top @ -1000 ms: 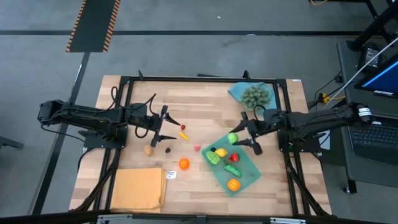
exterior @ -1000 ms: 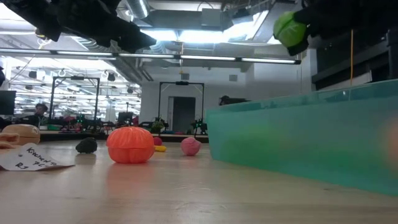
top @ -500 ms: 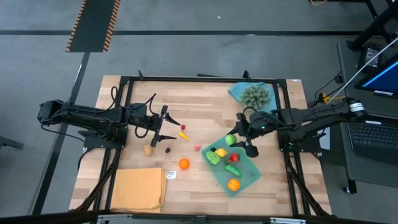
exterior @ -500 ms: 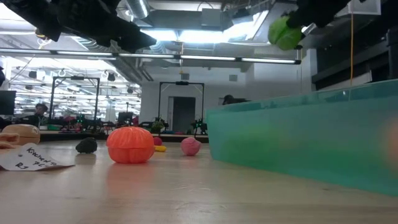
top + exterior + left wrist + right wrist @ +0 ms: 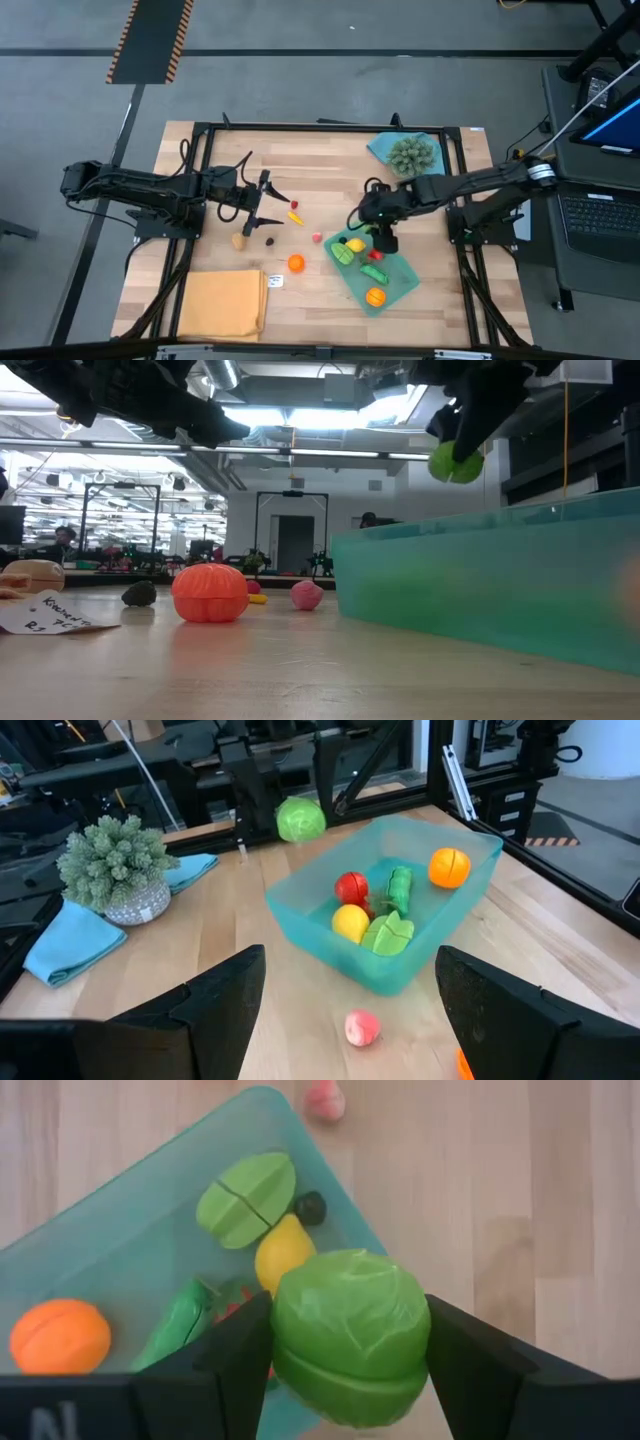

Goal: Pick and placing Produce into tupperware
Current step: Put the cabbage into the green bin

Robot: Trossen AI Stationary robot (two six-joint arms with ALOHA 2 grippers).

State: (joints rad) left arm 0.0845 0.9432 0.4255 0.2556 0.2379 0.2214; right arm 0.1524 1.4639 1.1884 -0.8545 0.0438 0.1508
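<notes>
Now I am holding the green cabbage (image 5: 350, 1335) clamped in my right gripper (image 5: 373, 228), above the tupperware's (image 5: 400, 281) rim at its far corner, so it can drop inside. My left gripper (image 5: 268, 204) is waiting with fingers apart near the table's middle.

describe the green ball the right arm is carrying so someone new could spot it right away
Find the teal tupperware on the table's right half. Above its upper-left corner, the right pincer grips a round light-green cabbage. It is the only produce held off the table.
</notes>
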